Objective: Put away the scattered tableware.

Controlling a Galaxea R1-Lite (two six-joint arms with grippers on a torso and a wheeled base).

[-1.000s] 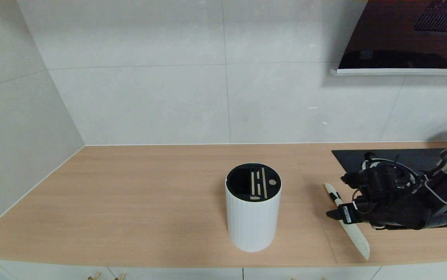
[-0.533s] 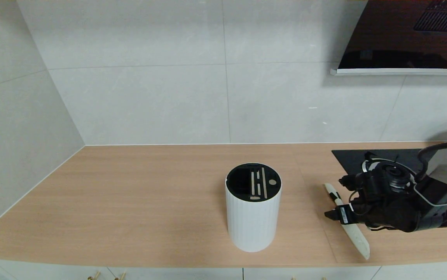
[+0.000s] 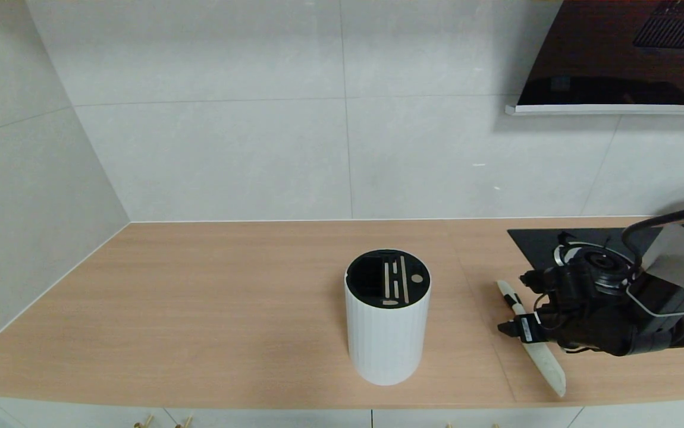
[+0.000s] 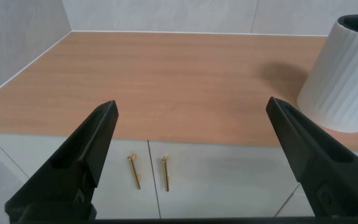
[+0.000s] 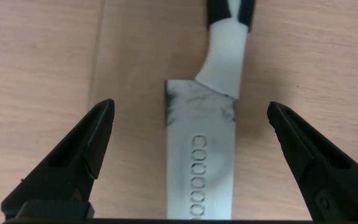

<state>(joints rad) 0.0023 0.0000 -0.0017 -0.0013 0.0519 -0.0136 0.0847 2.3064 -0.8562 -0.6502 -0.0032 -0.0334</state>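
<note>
I count one knife point(image 5: 202, 146) and one white ribbed holder point(image 3: 386, 324) on the counter point(image 3: 229, 297). The knife lies flat, right of the holder: pale blade with a row of small ovals, black-and-white handle pointing far. My right gripper point(image 5: 190, 111) hangs over it, spread apart; my left gripper point(image 4: 191, 106) is spread too

No text, number or sign can be read. A small white label point(image 3: 527, 329) is seen on the right tool point(image 3: 515, 302), but its print is too small to be made out. A row of oval marks point(image 5: 201, 171) is seen on the knife blade point(image 5: 180, 134); no letters are formed by them.
</note>
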